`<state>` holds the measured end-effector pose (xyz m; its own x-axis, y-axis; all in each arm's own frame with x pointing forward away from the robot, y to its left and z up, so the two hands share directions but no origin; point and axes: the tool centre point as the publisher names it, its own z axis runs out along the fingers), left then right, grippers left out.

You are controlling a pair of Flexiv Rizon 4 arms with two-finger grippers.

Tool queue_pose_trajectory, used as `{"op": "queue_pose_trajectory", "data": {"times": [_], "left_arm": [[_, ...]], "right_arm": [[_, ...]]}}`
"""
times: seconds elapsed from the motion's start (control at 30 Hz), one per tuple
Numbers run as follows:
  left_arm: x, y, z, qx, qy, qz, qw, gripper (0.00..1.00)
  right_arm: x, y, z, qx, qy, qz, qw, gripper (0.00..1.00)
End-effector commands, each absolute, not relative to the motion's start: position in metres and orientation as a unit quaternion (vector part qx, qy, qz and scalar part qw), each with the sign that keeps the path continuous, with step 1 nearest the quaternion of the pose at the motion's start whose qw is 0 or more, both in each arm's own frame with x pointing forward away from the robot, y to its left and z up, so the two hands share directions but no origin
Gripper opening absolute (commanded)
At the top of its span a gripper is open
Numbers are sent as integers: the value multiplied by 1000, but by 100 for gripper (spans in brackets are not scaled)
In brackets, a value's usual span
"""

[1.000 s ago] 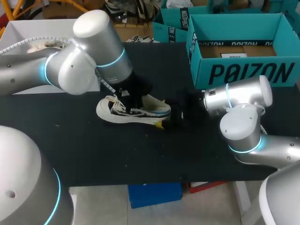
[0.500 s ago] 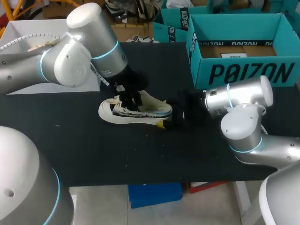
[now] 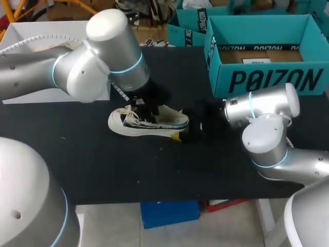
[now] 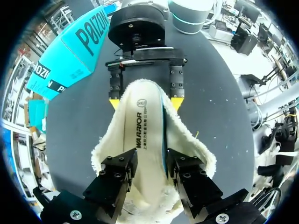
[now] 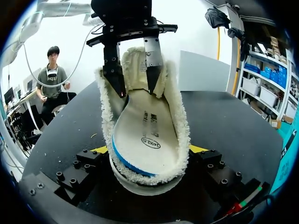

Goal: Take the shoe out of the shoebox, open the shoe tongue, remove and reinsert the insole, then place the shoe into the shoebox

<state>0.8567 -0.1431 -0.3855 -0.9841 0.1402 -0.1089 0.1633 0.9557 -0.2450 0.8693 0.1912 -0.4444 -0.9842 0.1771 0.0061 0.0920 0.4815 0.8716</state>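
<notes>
1. The white low sneaker with a fleecy cream lining (image 3: 149, 122) lies on its sole on the black table (image 3: 103, 164). It is out of the teal cardboard shoebox (image 3: 267, 77) and well apart from it.
2. Inside it lies the white insole with a blue edge (image 5: 142, 133), its heel end down in the heel cup.
3. My right gripper (image 5: 149, 149) clamps the sneaker's heel from 2 sides, a yellow tip on each flank, set wide.
4. My left gripper (image 4: 149, 175) reaches down into the sneaker's opening over the insole's front part. I cannot tell whether it pinches the insole.
5. I judge this to be the insole step, with the sneaker out and opened. Which half of it, lifting out or seating back, I cannot say.
6. If lifting out, the next move needs a sure pinch and a pull up and back against the right clamp. If seating, it needs pressing flat toward the toe.
</notes>
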Motion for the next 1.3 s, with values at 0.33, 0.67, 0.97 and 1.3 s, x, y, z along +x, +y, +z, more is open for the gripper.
{"op": "queue_pose_trajectory", "data": {"times": [0.33, 0.67, 0.97, 1.3], "left_arm": [[852, -145, -397, 69, 990, -92, 86, 42], [861, -143, -410, 64, 990, -83, 91, 42], [866, -145, -417, 64, 990, -81, 97, 42], [873, -142, -419, 52, 989, -81, 107, 3]], "right_arm": [[871, 191, -446, 79, 860, 503, 42, 0], [871, 191, -446, 79, 860, 503, 42, 0], [871, 191, -446, 79, 860, 503, 42, 0], [871, 191, -446, 79, 860, 503, 42, 0]]}}
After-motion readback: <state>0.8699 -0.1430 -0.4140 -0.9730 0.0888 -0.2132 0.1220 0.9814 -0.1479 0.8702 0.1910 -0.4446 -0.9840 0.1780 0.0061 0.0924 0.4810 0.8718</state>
